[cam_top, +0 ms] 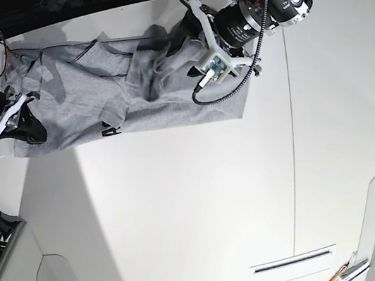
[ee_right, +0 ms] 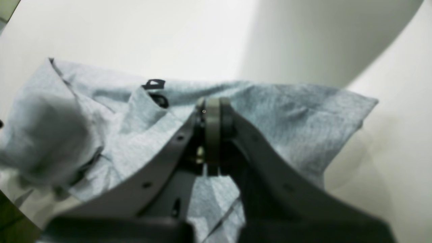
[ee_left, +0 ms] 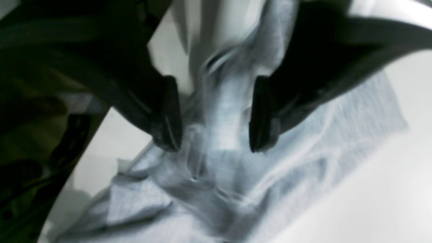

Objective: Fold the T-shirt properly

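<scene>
- A white tabletop lies beneath everything.
- The grey T-shirt sprawls rumpled along its far side in the base view, a little black lettering showing.
- The left claw stands with its fingers apart over bunched cloth.
- The right claw has its fingers together above the shirt; I cannot tell whether they pinch fabric.

A pale tabletop carries a broad soft shadow and a thin dark line.

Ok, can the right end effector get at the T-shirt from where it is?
Likely yes: the right end effector looks shut, but sits right over the T-shirt, with nothing visible between them.
</scene>
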Robot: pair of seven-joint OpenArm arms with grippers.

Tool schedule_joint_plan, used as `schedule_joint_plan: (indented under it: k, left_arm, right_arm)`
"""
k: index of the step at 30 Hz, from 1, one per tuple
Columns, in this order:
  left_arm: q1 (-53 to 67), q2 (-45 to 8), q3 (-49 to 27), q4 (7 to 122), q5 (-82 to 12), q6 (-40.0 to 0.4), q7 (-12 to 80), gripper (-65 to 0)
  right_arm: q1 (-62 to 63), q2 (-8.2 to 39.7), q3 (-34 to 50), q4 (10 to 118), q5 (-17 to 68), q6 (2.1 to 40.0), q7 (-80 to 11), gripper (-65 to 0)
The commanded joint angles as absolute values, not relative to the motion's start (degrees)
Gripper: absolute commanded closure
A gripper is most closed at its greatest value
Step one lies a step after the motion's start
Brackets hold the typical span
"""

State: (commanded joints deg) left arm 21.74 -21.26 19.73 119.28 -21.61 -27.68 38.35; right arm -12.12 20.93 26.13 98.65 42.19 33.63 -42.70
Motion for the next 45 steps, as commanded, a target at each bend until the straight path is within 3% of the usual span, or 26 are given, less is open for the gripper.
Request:
schedule_joint_plan:
  k: [10,17,22,28,32,40,45]
  left_arm:
    - [21.76,-15.14,19.7,118.39,-23.31,-28.32,40.34,-36.1]
    - [21.76,-15.07,19.7,118.43,-23.35,-28.34,40.53,-36.1]
    - [21.76,-15.07,19.7,118.85,-23.38,-28.34,40.95,-36.1]
    - [21.78,-15.09,19.7,124.99,-26.24,-28.97,42.92,-36.1]
    - [21.8,-15.07,19.7,126.06,-28.58,-28.99,43.16,-36.1]
    - [21.78,-15.09,19.7,126.06,-26.0,-28.91,43.18,-36.1]
    - [21.78,-15.09,19.7,126.04,-22.65,-28.51,43.55,-36.1]
  right_arm:
    - [-12.1,20.93,26.13,98.67,42.19,33.63,-42.72,0.0]
    - [-12.1,20.93,26.15,98.65,42.19,33.63,-42.72,0.0]
    - [-12.1,20.93,27.09,98.65,42.19,33.04,-42.7,-20.2]
    - [-12.08,20.97,36.34,98.65,42.26,31.27,-42.74,-39.6]
    - [-12.1,22.61,40.25,97.54,43.07,30.76,-43.53,-40.0]
    - [-12.1,25.67,40.27,87.15,44.31,30.89,-43.57,-40.0]
    - [-12.1,25.67,39.59,79.29,50.39,34.37,-47.97,-40.0]
